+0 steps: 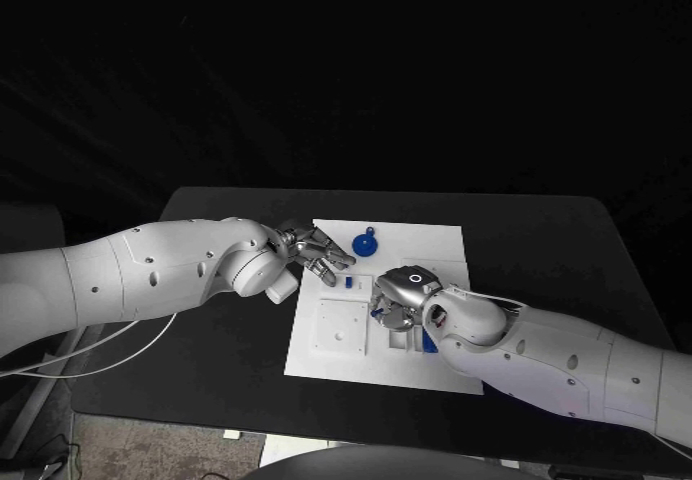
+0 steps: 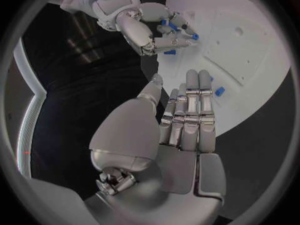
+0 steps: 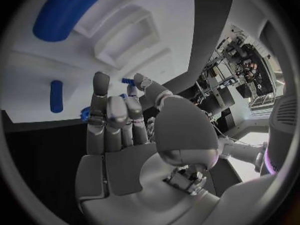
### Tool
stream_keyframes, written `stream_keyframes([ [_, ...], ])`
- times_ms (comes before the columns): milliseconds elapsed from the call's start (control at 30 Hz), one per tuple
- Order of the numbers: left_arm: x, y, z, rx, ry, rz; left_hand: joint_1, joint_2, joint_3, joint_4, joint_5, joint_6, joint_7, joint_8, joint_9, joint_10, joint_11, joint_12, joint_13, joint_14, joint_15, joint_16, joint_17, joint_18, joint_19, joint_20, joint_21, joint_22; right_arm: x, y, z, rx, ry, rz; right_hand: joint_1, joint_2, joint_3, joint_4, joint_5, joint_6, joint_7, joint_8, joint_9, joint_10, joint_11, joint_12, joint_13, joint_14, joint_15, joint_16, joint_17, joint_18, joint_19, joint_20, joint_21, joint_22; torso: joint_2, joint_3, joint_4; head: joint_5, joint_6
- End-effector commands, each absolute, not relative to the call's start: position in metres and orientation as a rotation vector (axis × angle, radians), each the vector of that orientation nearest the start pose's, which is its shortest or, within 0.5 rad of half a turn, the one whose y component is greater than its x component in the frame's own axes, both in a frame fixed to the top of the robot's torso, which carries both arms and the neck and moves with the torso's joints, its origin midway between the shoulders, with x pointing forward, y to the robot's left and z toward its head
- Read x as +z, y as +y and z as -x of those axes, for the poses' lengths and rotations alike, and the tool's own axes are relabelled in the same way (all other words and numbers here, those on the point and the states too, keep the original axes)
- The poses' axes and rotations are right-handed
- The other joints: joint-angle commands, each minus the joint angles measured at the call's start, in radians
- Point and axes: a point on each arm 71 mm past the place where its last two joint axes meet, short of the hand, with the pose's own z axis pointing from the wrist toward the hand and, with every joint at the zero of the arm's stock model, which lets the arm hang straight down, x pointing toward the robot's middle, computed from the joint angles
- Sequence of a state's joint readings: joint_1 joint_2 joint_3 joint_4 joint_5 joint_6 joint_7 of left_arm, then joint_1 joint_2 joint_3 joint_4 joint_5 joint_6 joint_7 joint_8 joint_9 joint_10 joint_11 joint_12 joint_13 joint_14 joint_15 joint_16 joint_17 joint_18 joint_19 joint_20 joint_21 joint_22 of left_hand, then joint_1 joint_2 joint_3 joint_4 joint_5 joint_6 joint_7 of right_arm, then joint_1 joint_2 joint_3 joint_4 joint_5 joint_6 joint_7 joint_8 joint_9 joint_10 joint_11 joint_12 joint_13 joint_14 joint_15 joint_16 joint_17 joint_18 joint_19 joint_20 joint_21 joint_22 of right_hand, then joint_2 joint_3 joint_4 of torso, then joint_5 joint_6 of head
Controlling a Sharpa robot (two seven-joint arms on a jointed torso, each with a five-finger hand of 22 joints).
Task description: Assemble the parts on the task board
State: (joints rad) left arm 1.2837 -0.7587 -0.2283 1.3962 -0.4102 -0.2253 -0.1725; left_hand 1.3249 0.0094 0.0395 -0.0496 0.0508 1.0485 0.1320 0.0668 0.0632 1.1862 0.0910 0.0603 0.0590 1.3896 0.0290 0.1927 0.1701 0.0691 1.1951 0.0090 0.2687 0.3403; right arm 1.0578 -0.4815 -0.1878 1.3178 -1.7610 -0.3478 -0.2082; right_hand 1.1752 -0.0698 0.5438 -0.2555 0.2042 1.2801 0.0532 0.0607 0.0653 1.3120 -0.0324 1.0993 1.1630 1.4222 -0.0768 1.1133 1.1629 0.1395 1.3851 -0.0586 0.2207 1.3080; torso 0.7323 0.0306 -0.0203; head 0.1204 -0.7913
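The white task board (image 1: 433, 252) lies in the middle of the black table. A round blue part (image 1: 365, 243) sits near its far edge. My left hand (image 1: 320, 252) hovers at the board's far left corner, fingers straight and apart (image 2: 187, 110), holding nothing; a small blue piece (image 2: 219, 91) lies on the board (image 2: 250, 45) just past them. My right hand (image 1: 404, 293) is down over the board's middle, fingertips among small blue pieces (image 2: 170, 51). A blue bit (image 3: 128, 81) shows beside its thumb; I cannot tell whether it is held. A long blue part (image 3: 69, 10) lies in a recess.
A square raised block (image 1: 340, 325) sits on the board's near left. Another blue piece (image 1: 428, 342) lies by my right wrist. A short blue bar (image 3: 56, 95) lies on the board near its edge. Black table (image 1: 548, 240) surrounds the board on all sides.
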Motion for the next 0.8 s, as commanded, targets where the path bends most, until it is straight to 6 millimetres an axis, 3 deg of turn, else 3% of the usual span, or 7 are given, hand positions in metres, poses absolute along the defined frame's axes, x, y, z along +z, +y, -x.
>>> stream_keyframes([
  [33, -0.241, 0.206, -0.493, -0.926, 2.098, 0.85, -0.001, -0.003, -0.001, 0.001, -0.002, 0.001, -0.002, -0.002, 0.0, 0.008, 0.0, -0.001, -0.001, 0.002, -0.001, 0.003, 0.001, -0.002, -0.003, -0.001, 0.004, 0.001, -0.294, -0.072, -0.449, 0.632, 1.723, 0.42, 0.006, -0.006, 0.005, 0.004, -0.004, 0.008, 0.001, 0.003, 0.003, 0.006, -0.002, -0.006, 0.002, 0.002, -0.002, -0.005, 0.001, -0.021, 0.001, -0.015, 0.004, 0.013, -0.001, 0.0004, -0.0003, -0.002, 0.005],
  [267, -0.241, 0.205, -0.493, -0.94, 2.076, 0.877, -0.001, -0.002, -0.003, 0.0, -0.002, -0.001, -0.001, -0.003, 0.0, 0.01, -0.001, -0.002, -0.001, 0.003, -0.002, 0.003, 0.0, -0.002, -0.002, -0.002, 0.003, 0.003, -0.276, -0.079, -0.461, 0.674, 1.749, 0.264, 0.005, -0.005, 0.0, 0.007, 0.001, 0.006, 0.002, 0.003, 0.003, 0.005, -0.003, -0.008, 0.004, 0.002, -0.004, -0.008, 0.002, -0.032, 0.0, -0.024, 0.0, 0.011, -0.002, 0.0002, -0.0011, -0.004, 0.015],
  [500, -0.239, 0.2, -0.494, -0.956, 2.006, 0.97, -0.007, -0.007, -0.011, 0.005, -0.003, -0.008, 0.001, -0.003, 0.0, 0.0, 0.002, -0.002, -0.001, 0.0, 0.001, -0.006, -0.004, -0.002, -0.003, 0.0, -0.001, 0.001, -0.258, -0.089, -0.475, 0.72, 1.783, 0.089, 0.006, 0.004, -0.02, 0.006, 0.007, 0.003, 0.002, 0.003, 0.003, 0.001, -0.003, -0.012, 0.006, -0.002, -0.006, -0.014, 0.0, -0.045, 0.001, -0.034, -0.008, 0.008, -0.002, 0.0013, -0.0011, -0.004, 0.033],
  [800, -0.238, 0.188, -0.494, -0.975, 1.934, 1.068, -0.021, -0.028, -0.04, 0.039, -0.004, -0.026, 0.007, -0.004, -0.001, -0.024, 0.009, -0.001, -0.001, 0.014, 0.006, -0.034, -0.022, -0.003, 0.008, 0.003, -0.024, -0.012, -0.24, -0.092, -0.486, 0.747, 1.757, 0.008, 0.006, 0.005, -0.022, 0.005, 0.011, 0.002, 0.002, 0.003, 0.003, 0.0, -0.003, -0.014, 0.005, -0.003, -0.007, -0.016, -0.001, -0.048, 0.001, -0.037, -0.01, 0.007, -0.005, 0.0018, -0.0032, -0.007, 0.052],
])
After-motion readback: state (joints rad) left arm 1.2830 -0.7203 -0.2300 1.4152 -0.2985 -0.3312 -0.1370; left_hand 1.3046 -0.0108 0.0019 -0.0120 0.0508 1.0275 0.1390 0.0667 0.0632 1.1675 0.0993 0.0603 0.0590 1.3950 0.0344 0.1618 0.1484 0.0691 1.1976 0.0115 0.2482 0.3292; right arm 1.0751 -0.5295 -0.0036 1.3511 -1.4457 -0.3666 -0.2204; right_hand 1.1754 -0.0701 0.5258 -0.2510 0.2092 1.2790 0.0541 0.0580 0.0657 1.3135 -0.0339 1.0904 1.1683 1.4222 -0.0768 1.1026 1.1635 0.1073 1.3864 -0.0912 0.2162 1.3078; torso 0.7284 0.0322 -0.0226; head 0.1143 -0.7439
